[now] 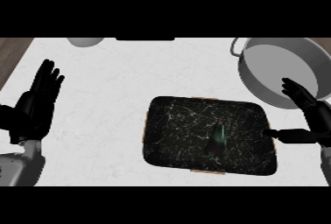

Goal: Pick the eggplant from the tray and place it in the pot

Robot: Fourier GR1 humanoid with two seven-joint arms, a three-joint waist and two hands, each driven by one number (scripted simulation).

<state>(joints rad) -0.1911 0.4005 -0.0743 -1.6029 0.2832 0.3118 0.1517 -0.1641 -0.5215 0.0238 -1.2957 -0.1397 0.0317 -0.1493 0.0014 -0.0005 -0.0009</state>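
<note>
Eggplant [217,139] is lying on the dark tray [168,131], untouched, while my right hand [309,114] is hovering open by the tray's right edge, below the pot [258,83]. I'm judging the pick not begun; next I'm needing to reach left and down onto it, left hand [35,103] resting open.
</note>
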